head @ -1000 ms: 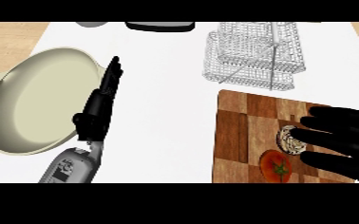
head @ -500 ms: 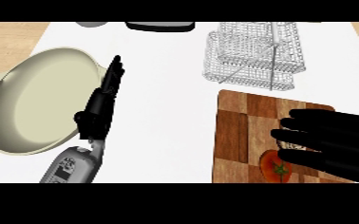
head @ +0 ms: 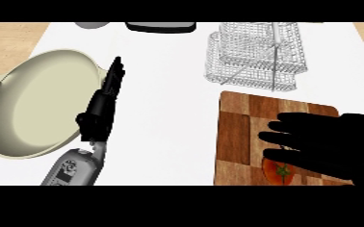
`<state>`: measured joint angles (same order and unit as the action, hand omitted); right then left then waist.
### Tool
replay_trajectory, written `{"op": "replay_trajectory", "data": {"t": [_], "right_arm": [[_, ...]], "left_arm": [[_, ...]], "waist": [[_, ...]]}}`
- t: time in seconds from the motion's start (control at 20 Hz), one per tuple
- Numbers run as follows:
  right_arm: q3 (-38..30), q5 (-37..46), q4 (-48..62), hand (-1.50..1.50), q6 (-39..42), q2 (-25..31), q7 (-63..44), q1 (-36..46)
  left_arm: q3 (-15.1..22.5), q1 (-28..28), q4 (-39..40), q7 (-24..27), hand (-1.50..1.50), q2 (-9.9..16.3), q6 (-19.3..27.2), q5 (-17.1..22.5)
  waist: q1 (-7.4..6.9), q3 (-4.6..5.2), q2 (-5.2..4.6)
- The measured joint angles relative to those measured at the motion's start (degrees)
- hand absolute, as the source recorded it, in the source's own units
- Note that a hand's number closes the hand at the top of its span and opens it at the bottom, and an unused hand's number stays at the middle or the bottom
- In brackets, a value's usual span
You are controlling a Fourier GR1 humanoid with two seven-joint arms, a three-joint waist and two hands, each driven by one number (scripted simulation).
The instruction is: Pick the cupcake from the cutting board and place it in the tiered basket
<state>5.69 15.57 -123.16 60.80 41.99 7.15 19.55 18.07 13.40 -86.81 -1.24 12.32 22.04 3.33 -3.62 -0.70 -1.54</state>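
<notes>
Right hand (head: pixel 320 142) is down over the board's (head: pixel 238 125) near right corner, fingers out straight — the cupcake's hidden beneath, grip unconfirmed. Tomato (head: pixel 280 172) peeks out. Basket (head: pixel 256 55) waits at the counter's far edge — lift and placement remain.

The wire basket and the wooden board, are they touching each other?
Apart. The head view shows a white strip of counter between the tiered basket and the cutting board.
</notes>
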Motion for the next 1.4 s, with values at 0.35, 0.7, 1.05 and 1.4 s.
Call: {"op": "replay_trajectory", "data": {"t": [0.35, 0.7, 1.05, 1.4], "right_arm": [[9.31, 10.95, 5.63, -1.5, -10.19, 4.21, 8.98, -1.54], [18.22, 23.66, 19.83, -1.5, -29.04, 8.69, 26.43, -4.0], [22.98, 31.79, 38.99, -1.5, -43.48, 6.66, 41.63, -1.23], [24.07, 36.19, 52.72, -1.5, -48.97, 1.36, 47.6, 2.34]], "left_arm": [[-0.05, -0.73, 0.58, 0.86, 0.0, -0.07, -0.5, -0.13], [-1.03, -1.5, 0.08, 0.9, 0.0, 0.54, -1.02, 0.07], [-1.86, -3.09, -1.61, -0.37, 0.0, 0.79, -1.37, -0.53], [-3.25, -3.2, -0.78, -0.41, 0.0, -0.37, -1.84, -1.85]], "waist": [[-0.01, 0.11, 0.08], [0.7, 0.31, 0.5], [1.86, 0.55, 1.07], [2.77, 0.65, 1.32]]}}
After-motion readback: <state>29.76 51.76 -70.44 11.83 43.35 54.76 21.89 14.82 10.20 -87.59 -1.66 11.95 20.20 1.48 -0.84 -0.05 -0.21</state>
